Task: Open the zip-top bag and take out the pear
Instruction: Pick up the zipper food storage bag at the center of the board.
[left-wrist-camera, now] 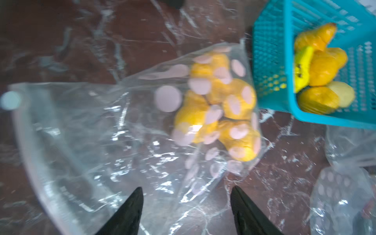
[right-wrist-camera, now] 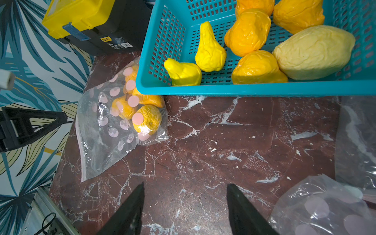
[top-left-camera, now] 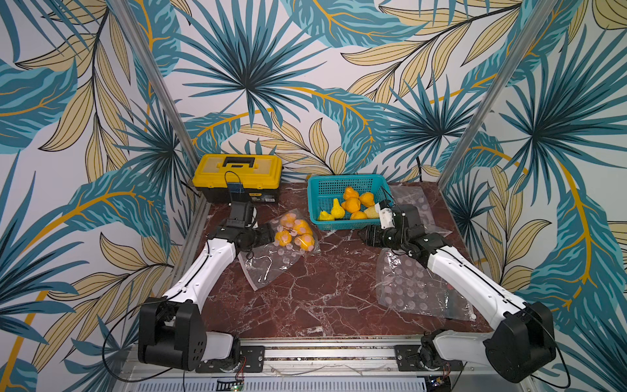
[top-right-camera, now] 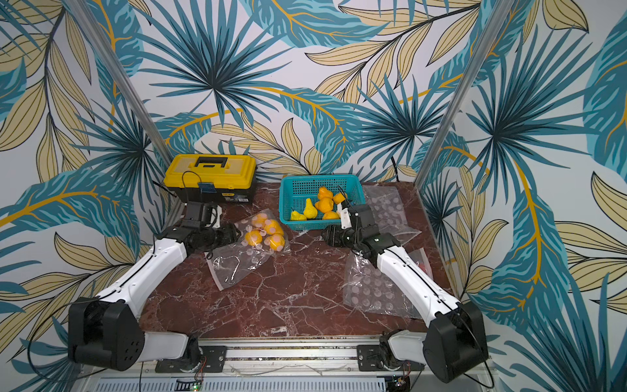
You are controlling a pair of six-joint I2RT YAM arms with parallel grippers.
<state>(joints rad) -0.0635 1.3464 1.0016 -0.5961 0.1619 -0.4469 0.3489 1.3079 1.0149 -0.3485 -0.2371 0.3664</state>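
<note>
The task is looking barely begun for this bag. The clear zip-top plastic bag with pale pink dots (top-left-camera: 281,249) is lying on the dark red marble desk (top-left-camera: 322,292), between the left arm and the teal plastic mesh basket (top-left-camera: 339,225). A cluster of wrinkled orange-yellow pears (top-left-camera: 294,232) is sitting bunched in the bag's far end, just beside the basket. In the right wrist view the zip edge is appearing flat and pressed together (so probably sealed, though the film is too glossy to be sure). Opening the strip and lifting out a pear are both left to do. More yellow and orange pears are sitting loose in the basket, and a flat empty dotted bag (top-left-camera: 414,292) is lying under the right arm.

The left gripper (left-wrist-camera: 186,188) is hanging with its jaws well apart over the bag's empty clear part, clasping nothing; the tips are well above the film. The right gripper (right-wrist-camera: 185,184) is hovering equally wide over bare desk in front of the basket, empty.
</note>
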